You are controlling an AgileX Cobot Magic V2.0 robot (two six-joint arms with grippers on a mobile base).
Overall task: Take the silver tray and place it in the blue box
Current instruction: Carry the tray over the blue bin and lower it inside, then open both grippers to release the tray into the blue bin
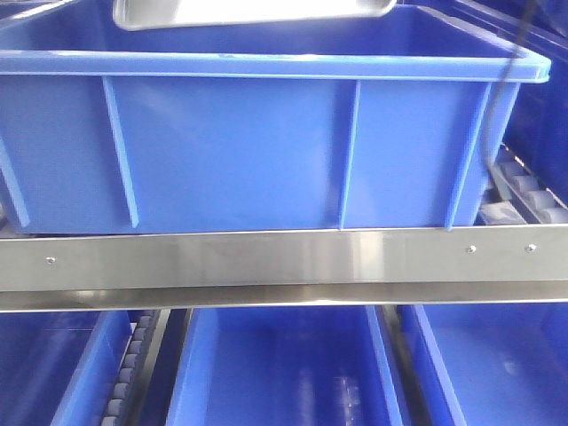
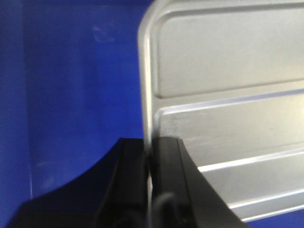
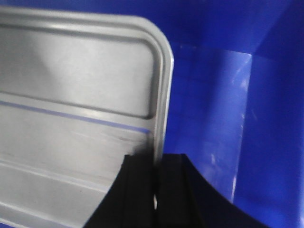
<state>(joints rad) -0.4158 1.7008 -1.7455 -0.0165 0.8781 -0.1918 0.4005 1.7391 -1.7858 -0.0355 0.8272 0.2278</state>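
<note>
Right, the silver tray (image 1: 253,11) hangs at the top edge of the front view, over the open mouth of the blue box (image 1: 266,151). Its long axis runs left to right across the frame, roughly parallel to the box's near wall. In the left wrist view the left gripper (image 2: 151,153) is clamped onto a short-end rim, with the tray stretching away to the right. In the right wrist view the right gripper (image 3: 156,166) pinches the opposite end rim, and the tray spreads left. Blue walls fill the background of both. A steel rail (image 1: 284,257) runs just below the box, with more blue crates (image 1: 284,373) beneath.
</note>
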